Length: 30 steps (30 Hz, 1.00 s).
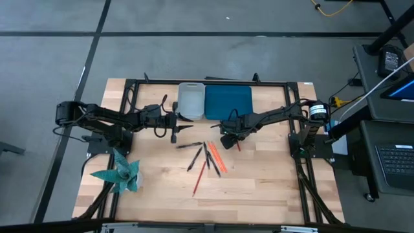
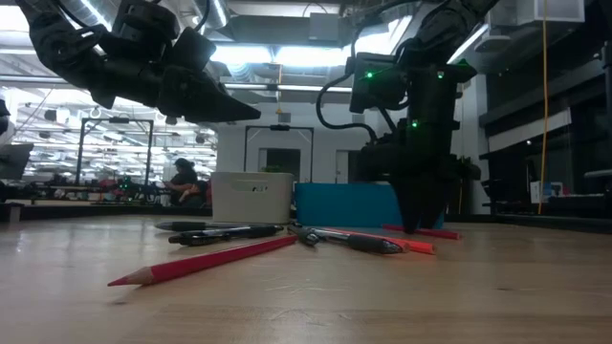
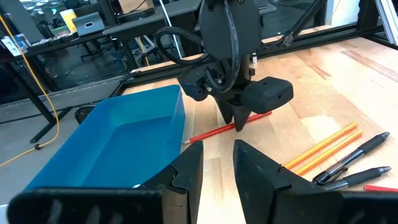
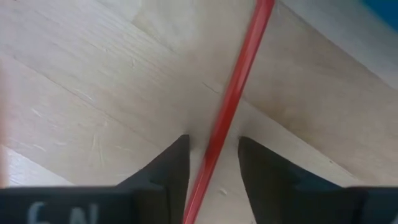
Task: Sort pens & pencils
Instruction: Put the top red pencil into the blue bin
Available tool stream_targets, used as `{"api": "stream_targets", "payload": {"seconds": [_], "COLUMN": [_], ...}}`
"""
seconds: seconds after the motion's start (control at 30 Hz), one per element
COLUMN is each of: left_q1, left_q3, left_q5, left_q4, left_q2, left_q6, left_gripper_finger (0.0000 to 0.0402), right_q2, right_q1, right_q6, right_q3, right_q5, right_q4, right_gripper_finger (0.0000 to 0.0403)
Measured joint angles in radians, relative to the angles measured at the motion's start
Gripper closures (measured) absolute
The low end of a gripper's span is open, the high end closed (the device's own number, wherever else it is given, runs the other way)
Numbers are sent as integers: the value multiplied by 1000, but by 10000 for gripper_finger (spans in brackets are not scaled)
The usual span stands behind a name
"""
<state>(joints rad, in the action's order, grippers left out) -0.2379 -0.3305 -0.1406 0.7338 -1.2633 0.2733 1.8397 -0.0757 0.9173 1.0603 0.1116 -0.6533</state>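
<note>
From above I see my left gripper (image 1: 174,133) held over the counter (image 1: 272,181) in front of the white bin (image 1: 191,100), its fingers (image 3: 186,177) spread with nothing between them. To its right the pens (image 1: 194,155) and pencils (image 1: 217,158) lie fanned at the counter's centre, long axes mostly running front to back, one pencil slanting toward the front left. Further right, my right gripper (image 1: 228,139) is down at the counter before the blue bin (image 1: 228,101), its fingers (image 4: 168,165) straddling a red pencil (image 4: 233,93) that lies flat; I cannot tell whether they touch it. The counter is pale wood; a lit workshop with a seated person (image 2: 182,182) lies behind.
</note>
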Motion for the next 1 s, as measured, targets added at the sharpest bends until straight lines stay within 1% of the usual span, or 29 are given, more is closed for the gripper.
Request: {"api": "stream_targets", "payload": {"seconds": [0.23, 0.47, 0.63, 1.0], "left_q1": [0, 0, 0, 0], "left_q3": [0, 0, 0, 0], "left_q5": [0, 0, 0, 0], "left_q4": [0, 0, 0, -1], "left_q2": [0, 0, 0, 0], "left_q6": [0, 0, 0, -1], "left_gripper_finger": [319, 319, 319, 319], "right_q2": [0, 0, -1, -3], "right_q1": [-2, -1, -2, -2], "right_q6": [-5, -9, -14, -41], "right_q3": [0, 1, 1, 1], "right_q5": [-8, -20, -47, -57], "right_q4": [3, 5, 3, 3], "right_gripper_finger": [326, 363, 376, 378]}}
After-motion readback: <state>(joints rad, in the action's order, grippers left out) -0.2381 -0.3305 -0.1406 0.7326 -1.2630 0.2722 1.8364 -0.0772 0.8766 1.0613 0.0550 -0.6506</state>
